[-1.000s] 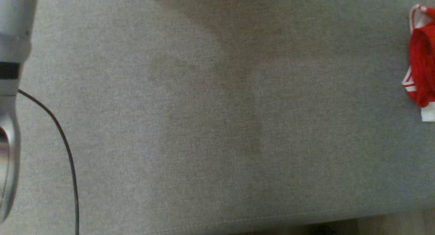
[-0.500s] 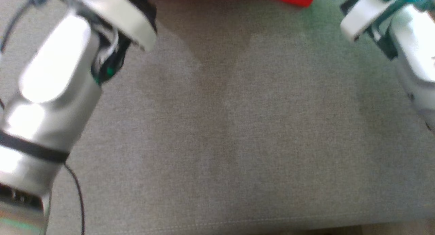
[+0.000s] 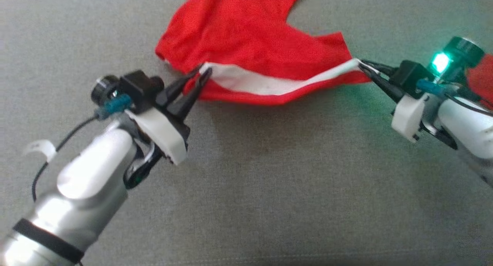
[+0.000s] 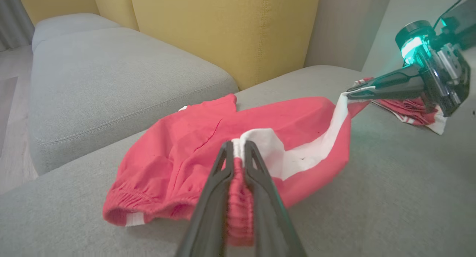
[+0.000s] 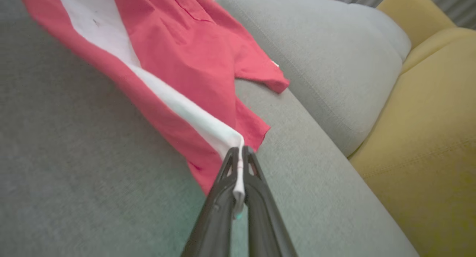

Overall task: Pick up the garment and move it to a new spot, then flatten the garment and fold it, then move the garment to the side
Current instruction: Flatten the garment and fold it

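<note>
both grippers, left gripper and right gripper, are clamped on the white band of the red garment, stretched across the upper middle. judged mid-carry; next, lay it flat.

No text, label, brand, number or sign can be read in these views; the tiny dark specks on the garment, on its white band, are too small to tell as any mark
</note>
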Robot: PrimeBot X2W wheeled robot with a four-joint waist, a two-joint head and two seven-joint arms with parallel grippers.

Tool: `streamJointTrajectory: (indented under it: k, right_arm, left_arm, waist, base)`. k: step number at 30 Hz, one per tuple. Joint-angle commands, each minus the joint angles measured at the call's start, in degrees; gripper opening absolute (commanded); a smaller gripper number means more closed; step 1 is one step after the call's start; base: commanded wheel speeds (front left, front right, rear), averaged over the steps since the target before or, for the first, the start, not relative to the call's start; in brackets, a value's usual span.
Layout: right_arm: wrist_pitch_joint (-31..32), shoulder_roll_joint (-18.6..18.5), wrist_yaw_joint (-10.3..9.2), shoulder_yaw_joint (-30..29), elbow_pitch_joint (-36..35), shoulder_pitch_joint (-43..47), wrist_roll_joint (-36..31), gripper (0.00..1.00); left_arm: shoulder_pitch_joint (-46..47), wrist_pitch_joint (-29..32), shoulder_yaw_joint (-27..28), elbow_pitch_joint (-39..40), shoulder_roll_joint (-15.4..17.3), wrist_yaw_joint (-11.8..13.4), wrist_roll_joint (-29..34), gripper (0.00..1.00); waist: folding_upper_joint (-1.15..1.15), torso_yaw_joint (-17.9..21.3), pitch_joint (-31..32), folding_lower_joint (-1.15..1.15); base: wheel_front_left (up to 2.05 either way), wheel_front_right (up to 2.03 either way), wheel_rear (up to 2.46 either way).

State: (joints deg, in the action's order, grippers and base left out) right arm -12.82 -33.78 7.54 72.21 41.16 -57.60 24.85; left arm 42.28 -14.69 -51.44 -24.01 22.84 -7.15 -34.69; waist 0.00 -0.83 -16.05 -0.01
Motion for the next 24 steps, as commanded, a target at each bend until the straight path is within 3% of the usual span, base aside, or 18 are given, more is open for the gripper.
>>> streamJointTrajectory:
  k: [1,10,24]
  right_arm:
    - [0.54,-2.49,-0.05,0.10,-1.13,1.36,1.11,0.00]
    - [4.96,-6.96,-0.05,1.12,-7.02,5.82,4.48,0.00]
    - [9.55,-16.05,-0.05,1.14,-17.79,14.87,9.47,0.00]
  left_arm:
    - [0.81,-0.30,1.83,1.73,2.16,-0.33,0.23,0.00]
    - [-4.25,-0.30,-0.93,1.68,2.86,-0.34,0.05,0.00]
    - [-14.51,-0.30,-3.69,7.76,1.73,-0.34,-0.03,0.00]
  waist:
    - [0.00,-0.22,1.38,0.01]
    - [0.00,0.44,5.27,0.01]
    - [0.00,1.59,11.02,0.01]
  base:
    - [0.00,0.00,0.00]
    - [0.00,0.00,0.00]
    - [0.00,0.00,0.00]
